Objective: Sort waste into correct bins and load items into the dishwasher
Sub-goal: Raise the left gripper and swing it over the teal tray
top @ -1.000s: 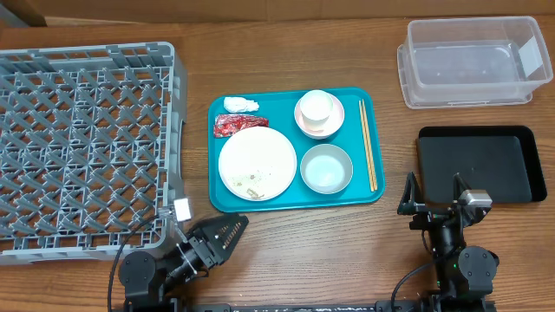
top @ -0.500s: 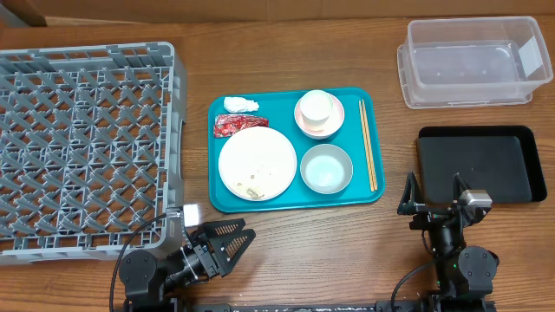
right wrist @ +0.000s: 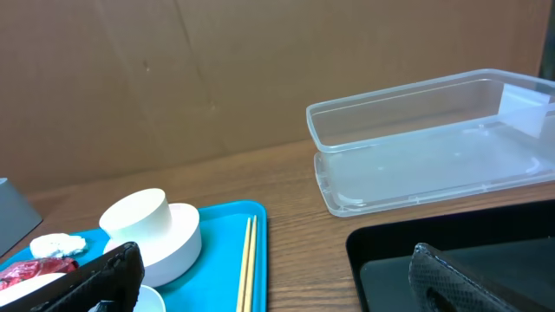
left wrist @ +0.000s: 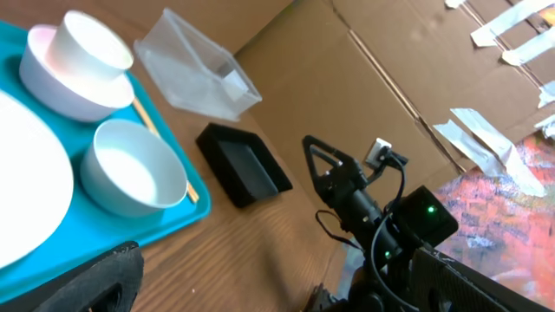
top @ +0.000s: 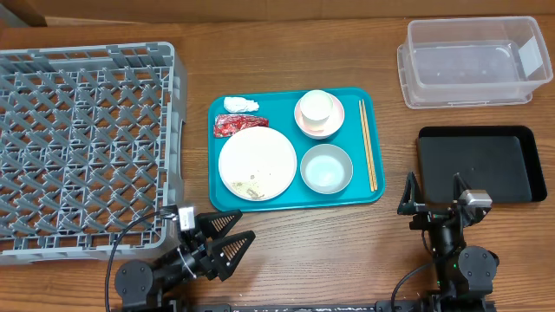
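Far left, we noted the large grey plastic dish rack (top: pixel 87 147) on the wooden desk (top: pixel 295 251), with nothing loaded in it. Off its near right corner sat the left tool (top: pixel 241 227), jaws spread wide and holding nothing. It was angled toward the near left corner of the teal serving tray (top: pixel 351 95).

On that tray the round white plate (top: pixel 257 156) lay closest to the left tool, with brownish food scraps (top: pixel 251 186) on its near side. Beyond the plate, at the tray's far left corner, lay the crinkled red wrapper (top: pixel 236 124), its long axis running left to right just beside the plate's far rim. The crumpled white tissue (top: pixel 241 104) lay just behind it.

From the left tool the waste therefore lay ahead, across the plate. We judged the left arm much the nearer to it, though both bins stood on the opposite side of the desk.

Further right, the small white cup (top: pixel 317 106) sat inside the pale pink bowl (top: pixel 318 133), and the grey-blue bowl (top: pixel 326 168) was nearer to us. The wooden chopsticks (top: pixel 368 143) ran near to far along the tray's right edge, closer to the right arm.

The right tool (top: pixel 434 184) was also wide and empty. It sat beside the near left corner of the shallow black rectangular tray (top: pixel 477 165), and the clear plastic tub (top: pixel 473 62) stood beyond that.
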Controlling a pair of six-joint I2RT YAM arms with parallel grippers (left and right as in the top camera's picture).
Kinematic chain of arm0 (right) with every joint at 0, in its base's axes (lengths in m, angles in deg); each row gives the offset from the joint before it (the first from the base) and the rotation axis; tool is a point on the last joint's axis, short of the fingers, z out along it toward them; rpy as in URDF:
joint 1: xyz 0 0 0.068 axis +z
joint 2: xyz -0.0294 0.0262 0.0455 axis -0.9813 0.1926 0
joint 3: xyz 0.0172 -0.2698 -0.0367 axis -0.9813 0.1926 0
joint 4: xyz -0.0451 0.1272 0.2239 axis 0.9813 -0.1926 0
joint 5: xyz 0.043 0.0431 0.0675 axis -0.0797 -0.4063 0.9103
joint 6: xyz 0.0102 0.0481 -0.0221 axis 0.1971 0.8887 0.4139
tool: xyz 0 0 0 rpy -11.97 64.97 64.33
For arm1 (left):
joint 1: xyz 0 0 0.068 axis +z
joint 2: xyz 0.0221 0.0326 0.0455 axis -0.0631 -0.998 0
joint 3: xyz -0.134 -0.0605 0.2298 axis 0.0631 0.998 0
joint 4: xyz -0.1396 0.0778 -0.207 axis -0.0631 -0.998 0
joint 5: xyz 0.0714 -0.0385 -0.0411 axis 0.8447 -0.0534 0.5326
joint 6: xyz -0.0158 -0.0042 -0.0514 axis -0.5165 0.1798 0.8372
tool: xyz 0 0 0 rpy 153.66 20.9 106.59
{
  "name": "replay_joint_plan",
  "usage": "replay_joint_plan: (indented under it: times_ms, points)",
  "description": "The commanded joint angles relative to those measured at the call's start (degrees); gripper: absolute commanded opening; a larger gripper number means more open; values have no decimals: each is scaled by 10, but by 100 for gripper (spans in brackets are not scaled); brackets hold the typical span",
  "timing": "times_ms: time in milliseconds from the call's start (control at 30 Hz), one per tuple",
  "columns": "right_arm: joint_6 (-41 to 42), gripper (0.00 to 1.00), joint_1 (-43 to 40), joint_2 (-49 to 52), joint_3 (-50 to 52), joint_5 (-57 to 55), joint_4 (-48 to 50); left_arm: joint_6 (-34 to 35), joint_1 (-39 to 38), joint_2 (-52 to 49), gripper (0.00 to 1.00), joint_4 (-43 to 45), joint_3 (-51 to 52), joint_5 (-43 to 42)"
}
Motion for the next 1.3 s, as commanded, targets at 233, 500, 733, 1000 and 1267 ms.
replay_joint_plan:
  times_ms: [233,500,733,1000,1267]
  points:
    - [-4,100,3,-6,6,-4,3,-118,3,-78,100,-28,-176,70]
    - [-4,100,3,-6,6,-4,3,-285,-15,-336,100,-160,-377,51]
    - [-4,100,3,-6,6,-4,3,-468,-179,-564,100,-438,-647,360]
    - [-4,100,3,-6,6,-4,3,-526,-478,-789,100,-582,-895,835]
    - [-4,100,3,-6,6,-4,3,-487,-492,-906,100,-533,-1007,801]
